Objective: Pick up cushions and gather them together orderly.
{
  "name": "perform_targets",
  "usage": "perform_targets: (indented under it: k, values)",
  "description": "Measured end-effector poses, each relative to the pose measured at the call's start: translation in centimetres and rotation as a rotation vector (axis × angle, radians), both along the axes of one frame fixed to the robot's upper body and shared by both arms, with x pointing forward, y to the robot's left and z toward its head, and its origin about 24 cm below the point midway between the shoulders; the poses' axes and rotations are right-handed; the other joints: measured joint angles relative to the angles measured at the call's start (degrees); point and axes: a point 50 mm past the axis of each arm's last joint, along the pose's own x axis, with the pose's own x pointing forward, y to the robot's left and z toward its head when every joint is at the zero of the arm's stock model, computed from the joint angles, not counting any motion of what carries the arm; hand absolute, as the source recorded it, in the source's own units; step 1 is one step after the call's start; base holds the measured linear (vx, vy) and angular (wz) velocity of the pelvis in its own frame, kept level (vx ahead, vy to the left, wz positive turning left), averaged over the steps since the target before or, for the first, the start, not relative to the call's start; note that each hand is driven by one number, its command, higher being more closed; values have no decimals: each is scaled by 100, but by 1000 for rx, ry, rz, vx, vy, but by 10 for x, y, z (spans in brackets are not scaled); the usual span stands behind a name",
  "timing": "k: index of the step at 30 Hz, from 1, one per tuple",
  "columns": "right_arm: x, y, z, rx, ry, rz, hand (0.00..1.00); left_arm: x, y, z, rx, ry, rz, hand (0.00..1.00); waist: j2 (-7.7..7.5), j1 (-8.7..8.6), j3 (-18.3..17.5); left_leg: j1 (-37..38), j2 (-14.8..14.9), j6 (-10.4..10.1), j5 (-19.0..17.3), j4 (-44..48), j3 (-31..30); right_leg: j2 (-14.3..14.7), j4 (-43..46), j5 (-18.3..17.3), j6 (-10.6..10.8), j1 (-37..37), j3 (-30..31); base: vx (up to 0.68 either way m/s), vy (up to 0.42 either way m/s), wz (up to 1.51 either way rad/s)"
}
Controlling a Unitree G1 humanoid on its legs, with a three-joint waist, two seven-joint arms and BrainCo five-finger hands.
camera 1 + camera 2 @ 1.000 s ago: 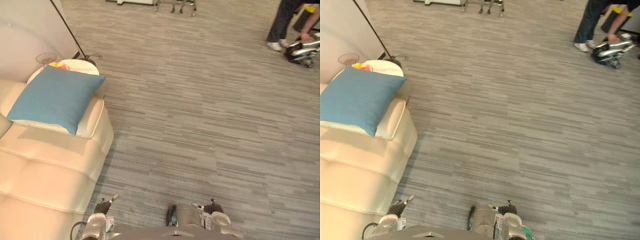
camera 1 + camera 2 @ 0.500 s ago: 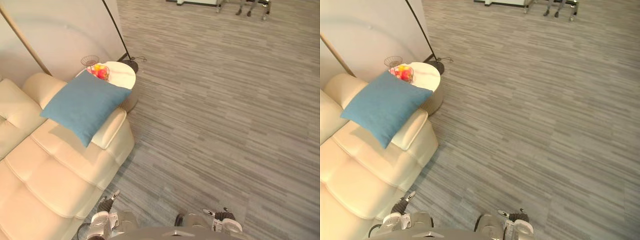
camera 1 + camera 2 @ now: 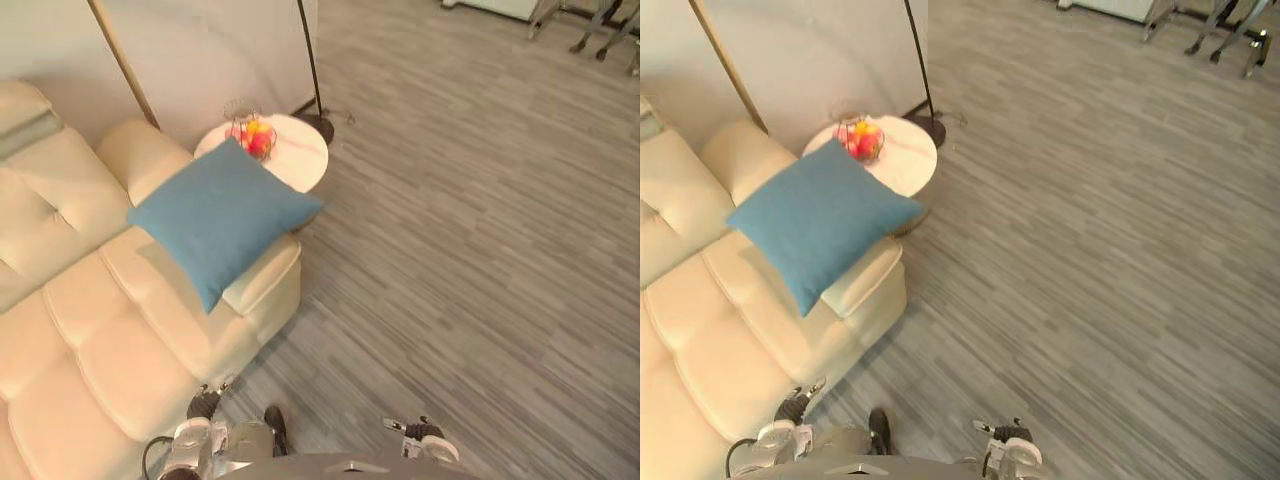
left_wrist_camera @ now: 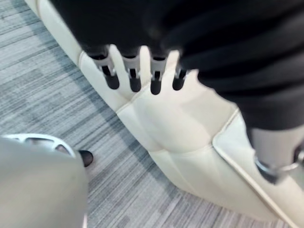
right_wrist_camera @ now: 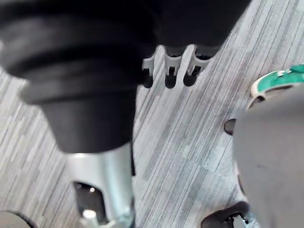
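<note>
Blue cushion (image 3: 220, 215) propped on armrest of cream sofa (image 3: 100, 340); left hand (image 4: 155, 80) beside sofa's front, right hand (image 5: 170, 76) farther off, both slack-fingered, holding nothing.

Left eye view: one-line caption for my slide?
Blue cushion rests on the cream sofa arm beside a round side table.

The blue cushion (image 3: 220, 218) is a matt, woven-looking cloth with a faint grain. The cream sofa (image 3: 90, 340) under it looks like smooth leather, softly shiny on its padded panels. The round side table (image 3: 300, 158) beside it has a smooth white top, and the basket (image 3: 240, 112) on it is thin wire. The floor (image 3: 480, 250) is matt grey, streaked like carpet tile.
</note>
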Motion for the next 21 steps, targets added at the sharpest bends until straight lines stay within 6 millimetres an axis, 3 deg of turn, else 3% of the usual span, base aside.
perform_targets:
  k: [2, 3, 4, 6, 7, 8, 10, 11, 12, 13, 15, 17, 21]
  values:
    - [4, -2, 2, 1, -15, 8, 0, -1, 4, 0, 8, 1, -1, 0, -59, -42, -1, 219, -190, 72, -78, -150, -83, -419, 1576, 86, 32, -659, 229, 114, 55, 14]
    - [7, -2, 2, 2, -26, 12, 0, -1, 5, 0, 12, 4, -4, 0, -148, -120, 47, 298, -265, 153, -165, -158, -194, -567, 2171, -87, -13, -908, 348, 99, 21, 35]
    - [9, -1, 3, 1, -30, 21, 0, -2, 7, 0, 17, 8, -4, 0, -123, -135, 71, 321, -269, 154, -186, -151, -248, -585, 2310, -272, -33, -1001, 380, 87, -15, 49]
    - [11, 0, 3, -4, -31, 51, 0, -5, 13, 0, 31, 18, 3, 0, -154, -144, 67, 528, -164, 109, -258, -160, -512, -346, 2149, -903, -155, -1270, 279, 128, -61, 55]
    - [12, -1, 3, -5, -32, 51, 0, -6, 13, 0, 32, 20, 4, 0, -142, -147, 70, 571, -119, 87, -271, -161, -569, -254, 1973, -962, -184, -1309, 251, 153, -110, 67]
    - [12, -1, 4, -6, -33, 52, 0, -7, 13, 0, 33, 22, 6, 0, -101, -159, 73, 625, 50, 3, -319, -143, -747, 39, 1315, -1002, -210, -1454, 280, 100, -98, 52]
    - [13, -1, 4, -6, -35, 54, 0, -7, 14, 0, 34, 25, 6, 0, -105, -158, 71, 634, 184, -127, -355, -138, -906, 291, 404, -783, -232, -1532, 424, 139, -199, 61]
    - [10, 0, 3, -5, -23, 59, 0, -8, 18, 0, 44, 29, 6, 0, -244, -164, 40, 655, 119, -286, -417, -113, -1093, 370, -633, -158, -226, -1495, 681, 145, -216, 66]
    - [8, 1, 2, -2, -15, 63, 0, -8, 20, 0, 49, 30, 6, 0, -330, -168, 25, 666, 66, -340, -442, -103, -1141, 341, -750, 299, -232, -1488, 758, 223, -248, 69]
    - [5, -1, 1, -10, -3, 70, 0, -8, 19, -1, 47, 35, 12, 0, -322, -173, -11, 694, 110, -443, -460, -56, -1292, 359, -728, 542, -259, -1412, 695, 152, -144, 38]
    - [7, -12, 4, -48, 0, 94, 0, -10, 10, -3, 23, 38, 20, 0, -77, -114, -6, 663, 336, -591, -537, -45, -1285, 542, -736, 416, -338, -1418, 573, 207, -181, 11]
    - [9, -17, 6, -64, -6, 97, 0, -11, 5, -4, 2, 39, 38, 0, 60, -144, 6, 665, 415, -633, -548, -107, -1400, 635, -672, 351, -341, -1410, 512, 197, -149, 7]
    - [6, -15, 5, -60, 4, 102, 0, -10, 4, -4, -4, 36, 47, 0, 16, -172, -18, 759, 484, -700, -506, -298, -1634, 669, -500, 98, -379, -1362, 368, 135, -85, 27]
